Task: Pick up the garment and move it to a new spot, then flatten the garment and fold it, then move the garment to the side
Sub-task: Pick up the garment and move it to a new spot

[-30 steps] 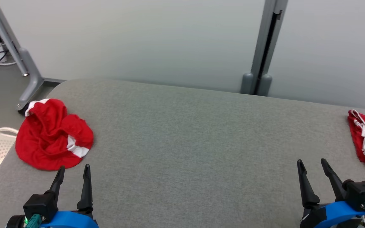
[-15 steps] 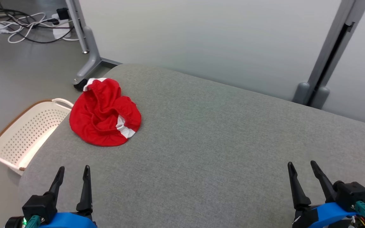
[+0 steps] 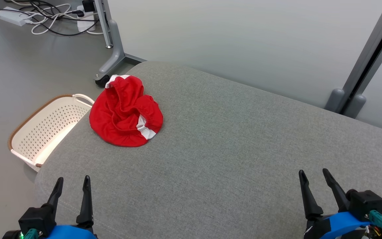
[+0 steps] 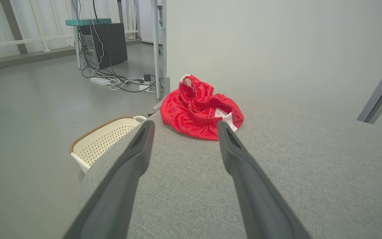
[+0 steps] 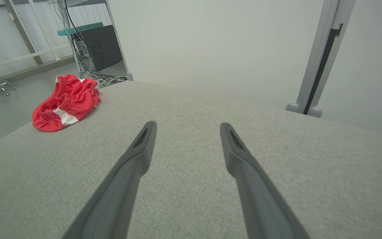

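A crumpled red garment (image 3: pixel 124 114) with white patches and a gathered elastic edge lies in a heap near the far left corner of the grey padded table (image 3: pixel 227 149); no chest characters show. My left gripper (image 3: pixel 72 179) stands open at the table's near left edge, well short of the garment. In the left wrist view the garment (image 4: pixel 201 111) lies ahead beyond the open left gripper (image 4: pixel 184 124). My right gripper (image 3: pixel 313 172) is open at the near right, with nothing in it. In the right wrist view the open right gripper (image 5: pixel 188 125) hovers over bare table, the garment (image 5: pixel 65 104) far to its left.
A white perforated basket (image 3: pixel 45 126) sits on the floor beside the table's left edge. Behind the garment stands a grey frame foot with a caster (image 3: pixel 111 59), and cables (image 3: pixel 45 16) lie on the floor. A grey post (image 3: pixel 360 76) rises against the wall at back right.
The camera has turned left, so the whole picture shifted right; a second red piece at the far right left the frame. The garment looks unmoved, but both open grippers have shifted over the table.
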{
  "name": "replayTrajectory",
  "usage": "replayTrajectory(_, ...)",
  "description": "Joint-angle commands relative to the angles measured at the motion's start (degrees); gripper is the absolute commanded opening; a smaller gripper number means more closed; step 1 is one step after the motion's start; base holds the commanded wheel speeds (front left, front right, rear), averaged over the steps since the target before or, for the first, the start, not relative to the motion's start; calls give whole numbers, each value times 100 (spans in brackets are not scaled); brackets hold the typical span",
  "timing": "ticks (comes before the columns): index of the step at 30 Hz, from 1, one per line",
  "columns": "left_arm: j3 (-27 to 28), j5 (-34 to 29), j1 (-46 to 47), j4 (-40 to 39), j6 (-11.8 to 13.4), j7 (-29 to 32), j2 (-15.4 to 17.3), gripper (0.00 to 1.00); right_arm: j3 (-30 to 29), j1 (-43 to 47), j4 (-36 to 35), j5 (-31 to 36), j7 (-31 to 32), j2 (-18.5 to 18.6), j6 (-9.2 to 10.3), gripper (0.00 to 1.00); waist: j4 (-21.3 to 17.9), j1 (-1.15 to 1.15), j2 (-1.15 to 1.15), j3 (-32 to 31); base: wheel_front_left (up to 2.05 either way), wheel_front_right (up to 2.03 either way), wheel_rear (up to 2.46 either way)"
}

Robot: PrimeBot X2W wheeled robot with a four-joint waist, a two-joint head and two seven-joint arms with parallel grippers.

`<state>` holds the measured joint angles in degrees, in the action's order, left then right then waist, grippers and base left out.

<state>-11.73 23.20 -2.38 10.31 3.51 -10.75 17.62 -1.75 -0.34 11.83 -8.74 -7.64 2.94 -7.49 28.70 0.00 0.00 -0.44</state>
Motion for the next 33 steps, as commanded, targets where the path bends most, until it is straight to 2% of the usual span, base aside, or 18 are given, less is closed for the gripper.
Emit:
replayTrajectory(1, 3, 14, -57, -36, 27, -21, 13, 100, 8, -37, 14, -24, -23, -3, 0, 100, -2, 0, 0, 3, 0, 0, 0)
replayTrajectory(11, 30, 40, 294, -360, -11, 112, 161, 100, -5, -53, -13, -15, -26, -3, 0, 100, -52, 0, 0, 96, 0, 0, 0)
replayTrajectory(18, 247, 370, 1098, -705, -312, 739, 553, 100, 23, -202, -150, 12, 49, 1, 0, 100, -216, 0, 0, 417, 0, 0, 0)
replayTrajectory(25, 629, 992, 2180, -301, -476, 1985, 1083, 100, 178, -557, -483, 82, 229, 116, 0, 100, -758, 0, 0, 1181, 0, 0, 0)
replayTrajectory(28, 787, 1211, 2630, 50, -470, 2464, 1313, 100, 249, -759, -674, 102, 310, 239, 0, 100, -1056, 0, 0, 1606, 0, 0, 0)
replayTrajectory(33, 1079, 1485, 3221, 575, -321, 2987, 1598, 100, 416, -1105, -967, 127, 460, 372, 0, 100, -1535, 0, 0, 2351, 0, 0, 0)
